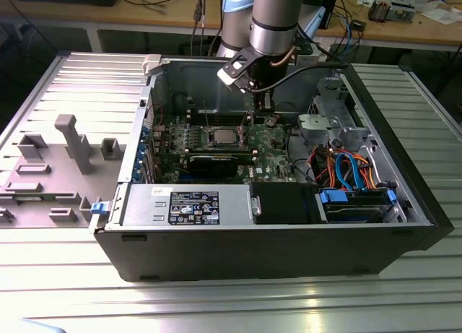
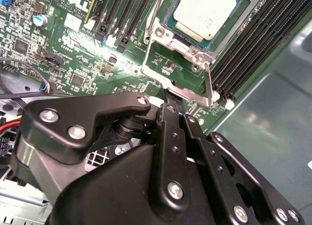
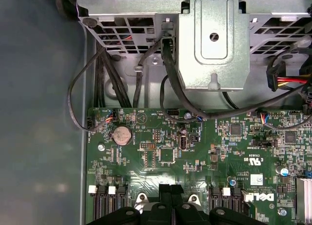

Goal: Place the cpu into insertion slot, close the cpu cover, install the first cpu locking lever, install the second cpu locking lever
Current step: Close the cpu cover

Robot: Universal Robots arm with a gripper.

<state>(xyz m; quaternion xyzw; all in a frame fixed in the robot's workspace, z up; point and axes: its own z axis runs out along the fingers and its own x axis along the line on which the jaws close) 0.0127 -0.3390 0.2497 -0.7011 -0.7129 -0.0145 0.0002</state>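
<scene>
Cpu (image 2: 207, 12): lies flat, silver top up, inside the insertion slot (image 2: 175, 87) on the green board; sits near the middle of the open case (image 1: 253, 246) in the exterior view. Looks done, then, as step 1 of 4.

Cpu cover (image 2: 197, 53): still open, its silver frame standing up beside the chip.

Gripper (image 2: 175, 110): hangs low over the board, just beside the slot's rim and to the exterior view's right of the chip. Fingers drawn together, nothing visible between them.

Thin wire levers (image 2: 210, 81): run along the slot's sides; cannot tell whether hooked or free.

Judged as step 2, closing the cover, with tips close to the outer edge of the raised frame. Calls for a small, well-aimed push of the open cover, over and down onto the chip, without scraping the memory slots (image 2: 253, 44) alongside.
</scene>
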